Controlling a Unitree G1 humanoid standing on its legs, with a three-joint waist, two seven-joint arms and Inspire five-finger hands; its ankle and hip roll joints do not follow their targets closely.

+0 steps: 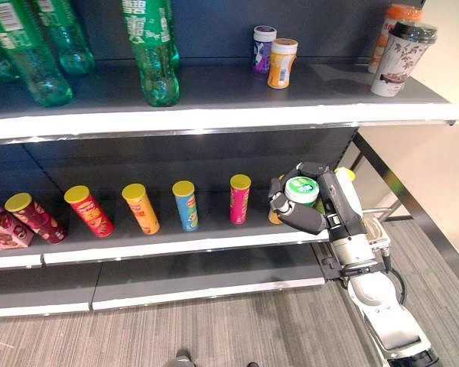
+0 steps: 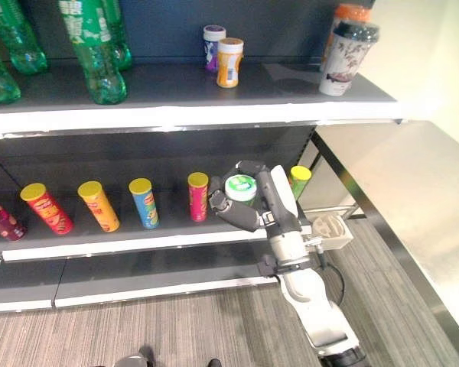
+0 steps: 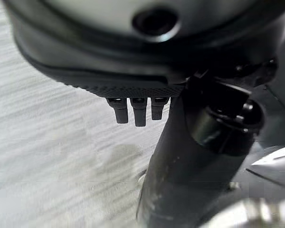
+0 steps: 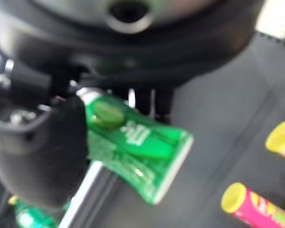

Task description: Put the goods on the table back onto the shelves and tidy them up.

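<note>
Right hand (image 1: 310,208) has its fingers wrapped around a green can (image 1: 301,189). It's right at the middle shelf (image 1: 176,243), beside the pink can (image 1: 239,198). Left hand (image 3: 147,71): open and empty.

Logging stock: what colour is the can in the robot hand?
Green can, white-rimmed lid; right wrist view shows it best.

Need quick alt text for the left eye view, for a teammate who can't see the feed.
The right robot hand grips a green can at the right end of the middle shelf, beside a row of chip cans. Green bottles, jars and cups stand on the shelf above.
</note>
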